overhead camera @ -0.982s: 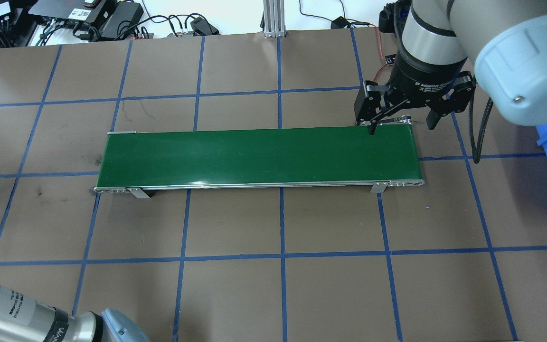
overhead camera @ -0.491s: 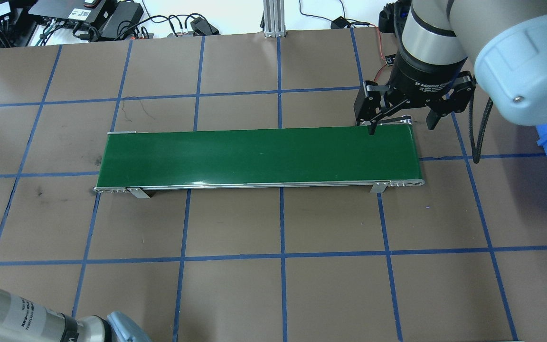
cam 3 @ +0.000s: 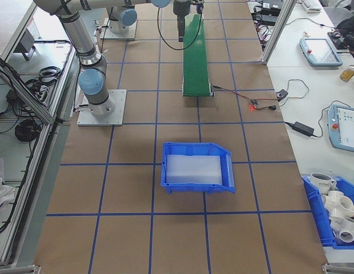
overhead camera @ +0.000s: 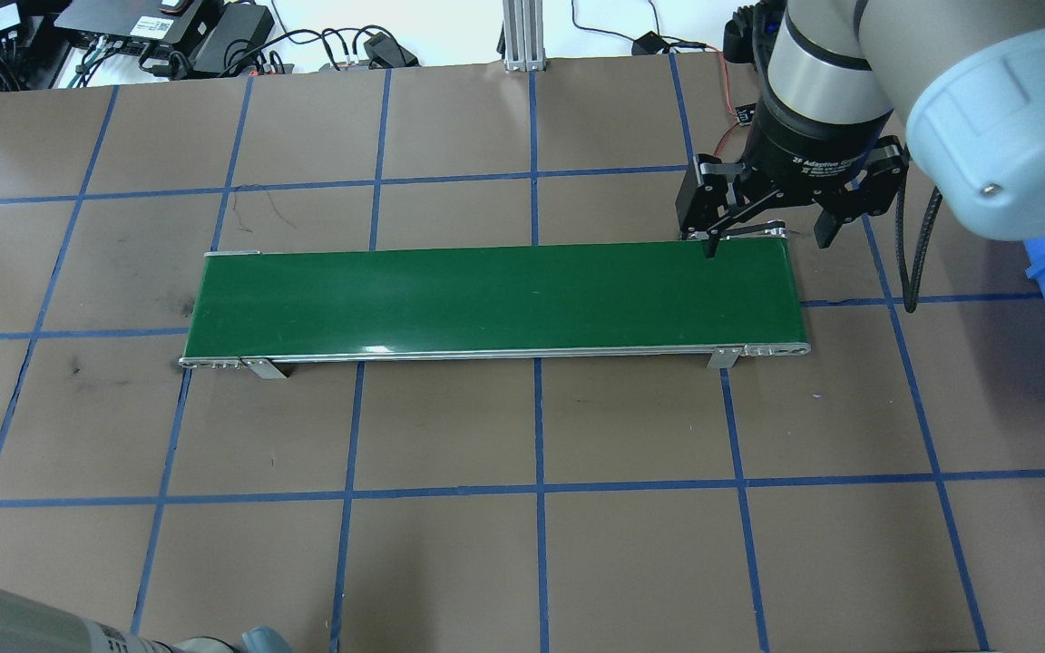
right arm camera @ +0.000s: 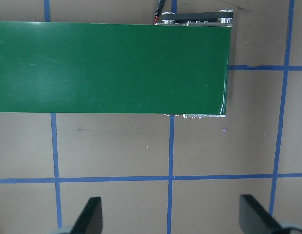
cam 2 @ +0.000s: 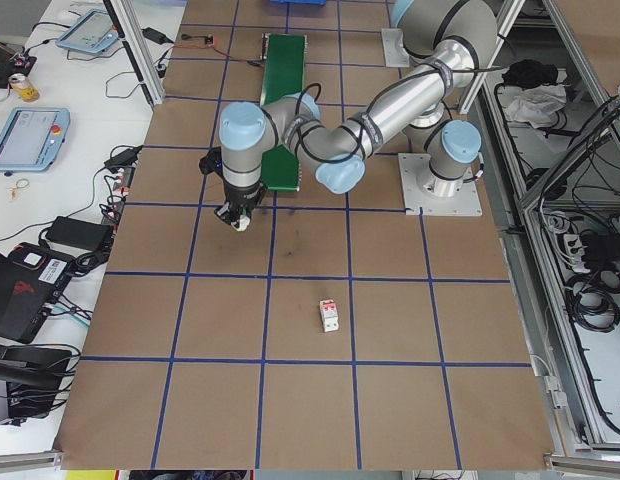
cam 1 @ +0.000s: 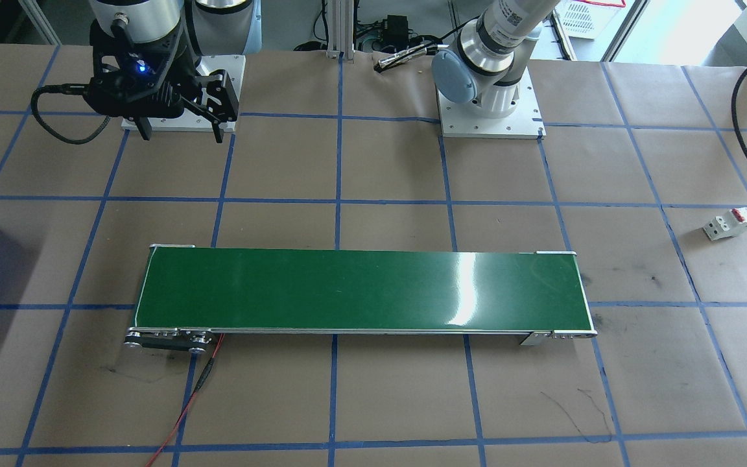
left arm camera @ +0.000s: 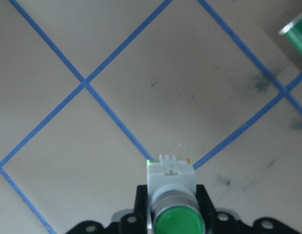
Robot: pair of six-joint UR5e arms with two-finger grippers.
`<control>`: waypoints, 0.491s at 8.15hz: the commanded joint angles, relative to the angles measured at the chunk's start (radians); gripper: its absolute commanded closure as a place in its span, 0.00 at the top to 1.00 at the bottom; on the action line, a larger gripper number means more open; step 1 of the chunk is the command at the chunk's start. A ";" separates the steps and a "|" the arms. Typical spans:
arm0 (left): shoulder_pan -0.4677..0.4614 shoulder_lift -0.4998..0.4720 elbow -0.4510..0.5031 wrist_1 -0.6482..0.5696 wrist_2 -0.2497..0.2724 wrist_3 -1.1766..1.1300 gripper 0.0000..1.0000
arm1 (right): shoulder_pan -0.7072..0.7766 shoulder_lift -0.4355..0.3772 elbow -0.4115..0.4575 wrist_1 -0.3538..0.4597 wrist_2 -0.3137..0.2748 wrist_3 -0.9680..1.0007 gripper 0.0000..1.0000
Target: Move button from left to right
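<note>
The left end effector (left arm camera: pixel 173 214) is seen in the left wrist view to be clamped on the button (left arm camera: pixel 173 192), whose round green cap faces the camera and whose white blocky body projects forward from between the dark fingers. In the exterior left view the left end effector (cam 2: pixel 237 213) is held above the brown counter (cam 2: pixel 390 330), off the near end of the green conveyor belt (cam 2: pixel 282 100), with a pale object at its tip. The button is thus held off the counter surface on the robot's left side; blue tape grid lines are visible beneath it.

The right end effector (overhead camera: pixel 763 238) is observed with its fingers spread wide and nothing between them. In the overhead view it is positioned over the far right corner of the conveyor belt (overhead camera: pixel 495 299). In the right wrist view both fingertips (right arm camera: pixel 90 217) are seen far apart at the lower edge, with the belt end (right arm camera: pixel 112 68) above them in the frame.

A white block with a red top (cam 1: pixel 727 224) is noted lying on the counter on the robot's left, well apart from the belt. A blue bin (cam 3: pixel 197 168) is recorded on the counter beyond the right end of the belt.
</note>
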 commanded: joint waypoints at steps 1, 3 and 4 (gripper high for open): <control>-0.169 0.084 -0.129 -0.003 -0.001 -0.524 0.00 | 0.000 0.000 0.000 0.000 -0.005 0.000 1.00; -0.237 0.070 -0.180 0.005 -0.022 -0.774 0.00 | 0.000 0.000 0.000 0.000 -0.003 0.000 1.00; -0.327 0.070 -0.189 0.006 -0.013 -0.881 0.00 | 0.000 0.000 0.000 0.000 -0.002 0.000 1.00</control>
